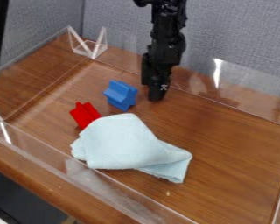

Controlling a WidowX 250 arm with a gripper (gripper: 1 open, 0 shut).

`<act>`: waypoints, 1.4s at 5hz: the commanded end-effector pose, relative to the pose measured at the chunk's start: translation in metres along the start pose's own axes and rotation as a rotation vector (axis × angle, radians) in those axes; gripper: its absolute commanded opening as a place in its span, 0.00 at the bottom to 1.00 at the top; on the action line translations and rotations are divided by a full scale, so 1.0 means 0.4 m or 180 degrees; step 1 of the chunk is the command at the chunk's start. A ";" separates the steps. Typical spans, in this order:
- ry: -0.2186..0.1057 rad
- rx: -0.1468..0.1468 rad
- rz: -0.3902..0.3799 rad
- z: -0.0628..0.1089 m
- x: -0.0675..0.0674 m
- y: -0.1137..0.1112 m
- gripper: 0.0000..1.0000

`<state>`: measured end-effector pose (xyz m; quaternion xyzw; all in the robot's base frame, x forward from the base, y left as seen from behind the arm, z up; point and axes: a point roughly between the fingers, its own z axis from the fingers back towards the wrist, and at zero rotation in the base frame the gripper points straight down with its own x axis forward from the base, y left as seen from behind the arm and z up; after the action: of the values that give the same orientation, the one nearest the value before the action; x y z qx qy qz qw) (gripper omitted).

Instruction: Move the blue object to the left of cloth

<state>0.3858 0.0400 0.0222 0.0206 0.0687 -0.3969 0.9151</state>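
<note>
The blue object is a small bright blue stepped block resting on the wooden table, just behind the cloth. The cloth, pale light-blue and rumpled, lies toward the front centre. My gripper hangs from the dark arm to the right of the blue object, a short gap away, its tips low near the table. Its fingers point down and stand open, with nothing between them.
A red block sits left of the cloth's back corner, in front of the blue object. A clear acrylic wall runs along the table's front edge. A small clear stand sits at the back left.
</note>
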 end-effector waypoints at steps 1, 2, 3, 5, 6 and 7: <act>-0.0057 0.0029 0.0097 0.003 -0.032 0.031 1.00; -0.0087 0.0035 0.0106 0.003 -0.032 0.032 1.00; -0.0121 0.0042 0.0116 0.003 -0.030 0.034 1.00; -0.0182 0.0053 0.0135 0.000 -0.026 0.039 1.00; -0.0197 0.0068 0.0183 0.009 -0.040 0.038 1.00; -0.0215 0.0079 0.0234 0.019 -0.054 0.037 1.00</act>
<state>0.3825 0.0531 0.0221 0.0157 0.0411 -0.3782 0.9247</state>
